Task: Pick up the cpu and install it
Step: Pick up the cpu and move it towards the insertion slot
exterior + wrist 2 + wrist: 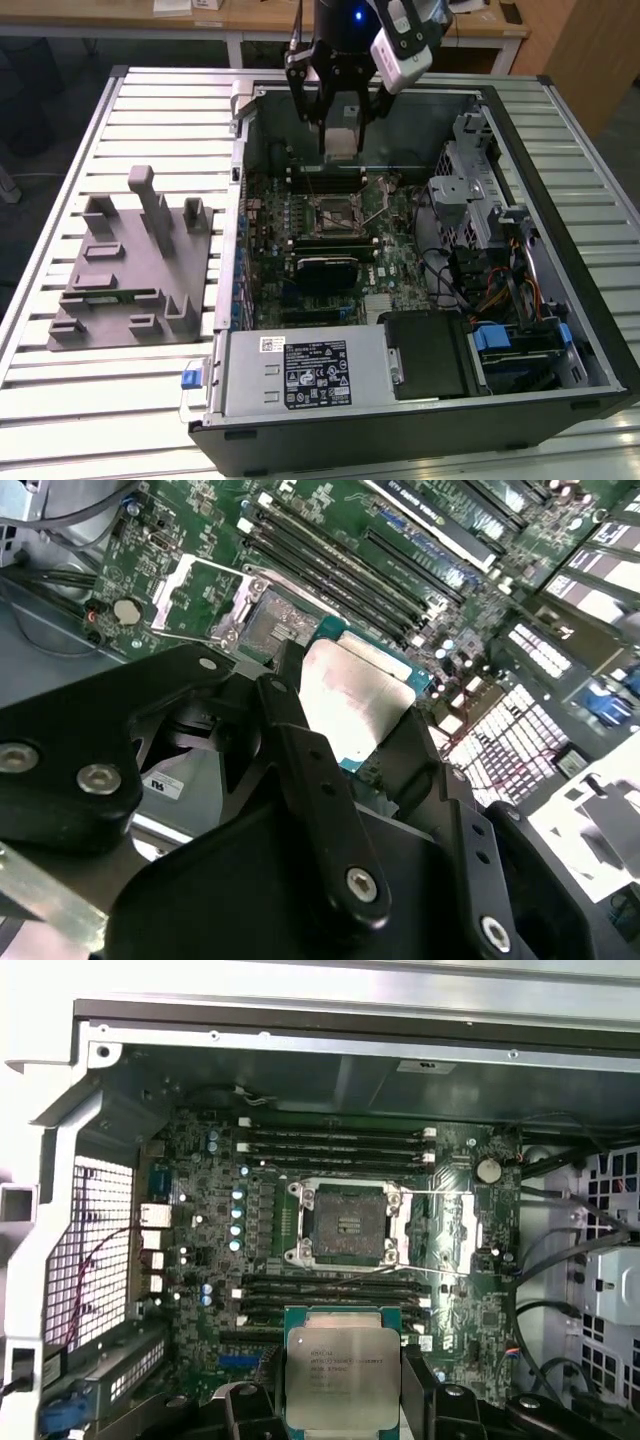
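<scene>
Gripper [342,125] is clamped narrow on the cpu [342,145], one finger on each of two opposite edges. In both wrist views the cpu [342,1375] [355,695] sits between the black fingers [428,1400], silvery top showing. It hangs in the air, clear of the board.

In the exterior view it hangs inside the open case [420,105], at 12 o'clock from the socket [335,212] and apart from it. The cpu is not seated. The contact field of the socket [345,1223] shows bare inside the metal frame. Can't tell whether the cpu is level.

Case contents:
- The motherboard [390,250] lies flat on the case floor.
- The socket is near the board's middle, with memory slots [335,1145] on two sides of it.
- The power supply [300,375] is at 6 o'clock, against the near wall.
- The drive cage [470,180] is at 3 o'clock, with orange and yellow cables [495,295] bundled at about 4 o'clock.

The grey holder block [125,270] is at 9 o'clock, outside the case on the slatted table [60,400], with its posts upright. A thin green strip [110,293] lies in one of its slots. I can't tell what the strip is.
</scene>
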`<state>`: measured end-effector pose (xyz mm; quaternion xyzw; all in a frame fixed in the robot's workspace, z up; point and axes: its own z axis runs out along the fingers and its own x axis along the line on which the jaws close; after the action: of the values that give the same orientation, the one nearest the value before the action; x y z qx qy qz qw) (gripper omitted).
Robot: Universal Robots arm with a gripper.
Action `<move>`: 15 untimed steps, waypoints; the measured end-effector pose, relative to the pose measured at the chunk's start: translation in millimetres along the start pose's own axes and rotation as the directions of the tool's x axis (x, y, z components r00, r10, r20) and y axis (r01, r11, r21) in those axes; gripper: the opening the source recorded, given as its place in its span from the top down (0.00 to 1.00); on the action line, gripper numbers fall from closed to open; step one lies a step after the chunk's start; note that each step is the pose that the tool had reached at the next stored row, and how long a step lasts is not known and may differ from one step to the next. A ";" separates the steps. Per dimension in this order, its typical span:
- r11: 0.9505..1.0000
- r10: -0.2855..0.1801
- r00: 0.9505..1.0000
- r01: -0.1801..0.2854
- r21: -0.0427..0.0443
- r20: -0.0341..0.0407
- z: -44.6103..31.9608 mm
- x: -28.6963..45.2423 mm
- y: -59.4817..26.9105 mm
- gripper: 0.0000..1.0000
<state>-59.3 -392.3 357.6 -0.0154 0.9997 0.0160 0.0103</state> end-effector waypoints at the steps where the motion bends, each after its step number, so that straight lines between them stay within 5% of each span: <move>1: 1.000 0.000 1.000 0.000 0.000 0.000 1.8 -0.1 1.1 0.45; 15: 1.000 0.000 1.000 0.000 0.001 0.000 27.8 -2.6 13.4 0.45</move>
<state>-56.5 -377.9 330.3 -0.0153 0.9997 0.0157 0.0103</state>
